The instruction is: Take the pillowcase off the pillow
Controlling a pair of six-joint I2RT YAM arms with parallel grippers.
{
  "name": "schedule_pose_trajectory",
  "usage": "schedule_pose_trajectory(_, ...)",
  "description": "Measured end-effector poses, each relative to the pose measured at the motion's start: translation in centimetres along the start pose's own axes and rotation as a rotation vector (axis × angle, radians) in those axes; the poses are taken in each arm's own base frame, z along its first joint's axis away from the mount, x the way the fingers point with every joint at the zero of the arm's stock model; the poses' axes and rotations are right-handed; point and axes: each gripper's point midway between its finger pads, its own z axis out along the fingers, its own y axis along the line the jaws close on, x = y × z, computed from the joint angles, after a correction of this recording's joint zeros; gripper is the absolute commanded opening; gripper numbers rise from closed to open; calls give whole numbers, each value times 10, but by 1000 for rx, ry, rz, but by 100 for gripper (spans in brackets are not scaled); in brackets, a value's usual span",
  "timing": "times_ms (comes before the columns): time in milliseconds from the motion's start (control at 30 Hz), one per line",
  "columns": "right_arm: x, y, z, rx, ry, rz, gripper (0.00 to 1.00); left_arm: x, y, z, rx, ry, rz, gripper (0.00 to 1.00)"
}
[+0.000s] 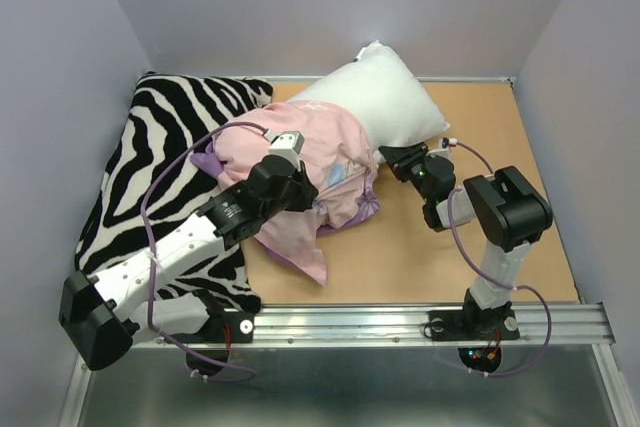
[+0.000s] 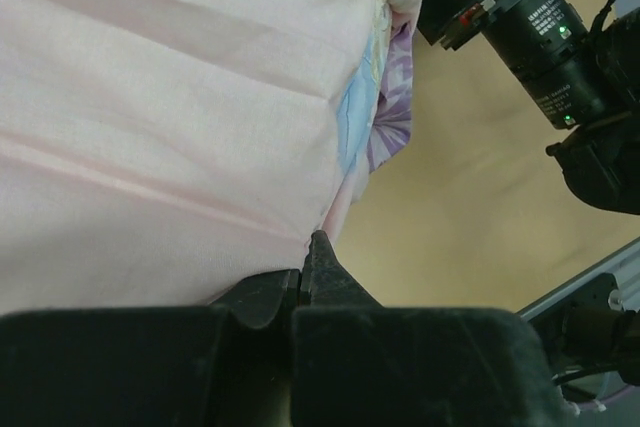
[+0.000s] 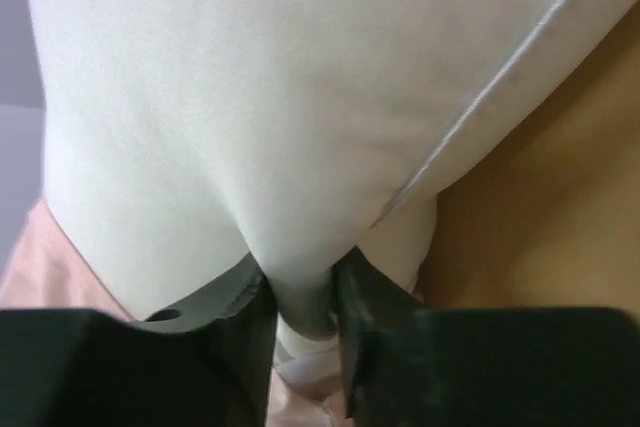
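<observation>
Both arms lean inward, seemingly pinching pillowcase [image 1: 325, 142] and pillow [image 1: 385, 97].

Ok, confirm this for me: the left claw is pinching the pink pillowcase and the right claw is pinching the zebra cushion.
Not quite. The right claw is pinching the white pillow, as the right wrist view shows. The left claw is pinching the pink pillowcase.

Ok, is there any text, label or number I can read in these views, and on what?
Nothing can be read.
camera lens on the right wrist: fine white print, too small and blurred to read.
pillowcase: a blue and purple printed patch shows, with no legible letters.
pillow and zebra cushion: no writing visible.
</observation>
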Motion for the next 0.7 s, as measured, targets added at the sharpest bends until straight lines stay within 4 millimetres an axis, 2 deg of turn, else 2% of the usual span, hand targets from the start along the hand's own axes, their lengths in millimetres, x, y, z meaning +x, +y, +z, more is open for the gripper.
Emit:
schedule_pose_trajectory(33,-1,1,0,-6,-2,2,1,1,-2,0,9,4,7,25)
schedule_pose_trajectory(133,-2,3,0,-10,-8,-4,1,4,-9,-2,38,15,33,46)
schedule_pose_trajectory(267,-7,9,-5,31,-7,-52,1,13,-38,-11,109,39,135,51)
schedule_pose_trajectory(400,-19,29,-14,56,-24,-130,0,-7,-83,-13,144,-13,231,52)
schedule_pose_trajectory(467,-26,39,-17,75,-28,-171,1,-13,-96,-8,134,-34,257,53)
schedule_pose_trajectory(533,-29,45,-17,86,-26,-197,1,-9,-100,2,108,-32,284,54)
schedule_pose_trajectory(700,-30,44,-20,146,7,-240,1,15,-87,42,-42,14,392,56)
